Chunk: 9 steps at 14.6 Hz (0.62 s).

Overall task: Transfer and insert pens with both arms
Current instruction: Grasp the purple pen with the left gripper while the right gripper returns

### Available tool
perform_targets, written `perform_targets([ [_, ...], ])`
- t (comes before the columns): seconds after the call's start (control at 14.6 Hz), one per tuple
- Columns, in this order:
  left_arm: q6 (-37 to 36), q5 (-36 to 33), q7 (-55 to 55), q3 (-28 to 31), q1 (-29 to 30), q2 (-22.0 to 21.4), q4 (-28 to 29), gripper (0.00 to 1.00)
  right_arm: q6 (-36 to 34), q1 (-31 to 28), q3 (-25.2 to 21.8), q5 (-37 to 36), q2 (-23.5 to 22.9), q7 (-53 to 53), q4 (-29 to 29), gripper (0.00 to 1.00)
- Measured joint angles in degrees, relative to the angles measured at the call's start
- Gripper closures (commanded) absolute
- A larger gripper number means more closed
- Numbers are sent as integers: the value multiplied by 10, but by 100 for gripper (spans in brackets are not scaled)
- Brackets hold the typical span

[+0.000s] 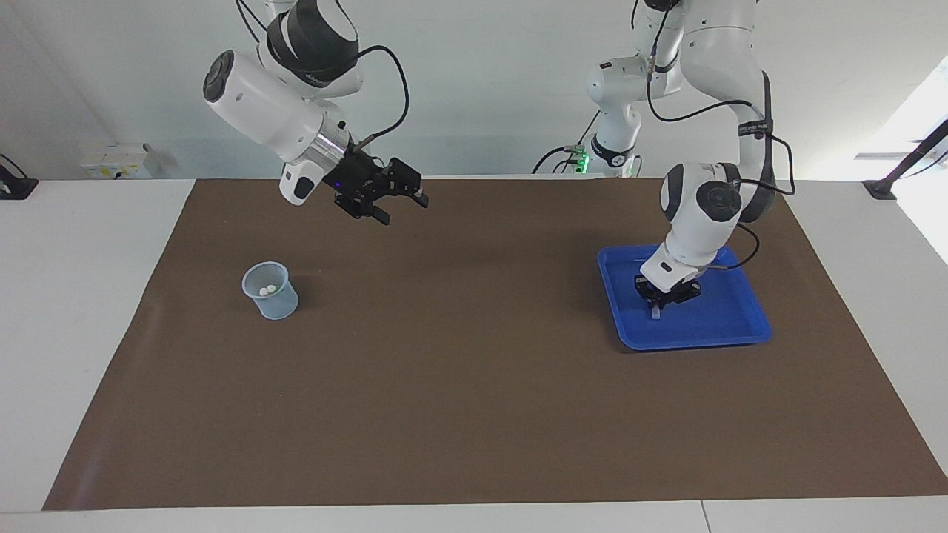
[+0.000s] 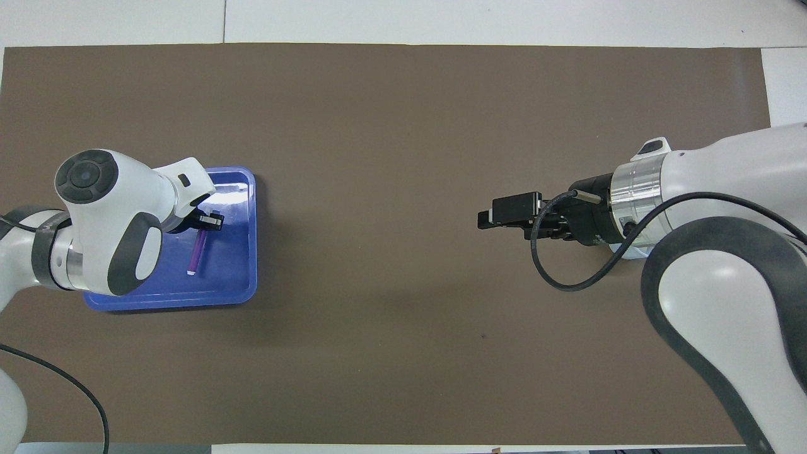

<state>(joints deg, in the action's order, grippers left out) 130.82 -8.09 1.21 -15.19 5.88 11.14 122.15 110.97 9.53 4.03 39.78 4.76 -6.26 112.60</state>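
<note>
The purple pen (image 2: 197, 251) hangs tilted over the blue tray (image 2: 249, 252), its pale end (image 1: 655, 314) lowest. My left gripper (image 1: 661, 300) is shut on its upper end just above the tray floor. Toward the right arm's end of the table stands a translucent cup (image 1: 270, 290), and two pale pen ends (image 1: 267, 289) show inside it. In the air over the brown mat, beside the cup and toward the table's middle, my right gripper (image 1: 400, 207) is open and holds nothing. The right arm's wrist hides most of the cup in the overhead view.
A brown mat (image 1: 459, 385) covers most of the white table. A thin black slanted rod (image 1: 911, 159) stands at the table corner at the left arm's end. A white socket box (image 1: 118, 161) sits by the wall at the right arm's end.
</note>
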Motion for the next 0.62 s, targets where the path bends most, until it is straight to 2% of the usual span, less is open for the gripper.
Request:
perform_targets([
  [0.27,-90,15,0,0,0,0,-56,100,10,4,3,21,0,-11,1,0],
  [0.62,-216,85,-36,-2,-2,0,-141,100,17,8,3,40,0,-35,3,0],
])
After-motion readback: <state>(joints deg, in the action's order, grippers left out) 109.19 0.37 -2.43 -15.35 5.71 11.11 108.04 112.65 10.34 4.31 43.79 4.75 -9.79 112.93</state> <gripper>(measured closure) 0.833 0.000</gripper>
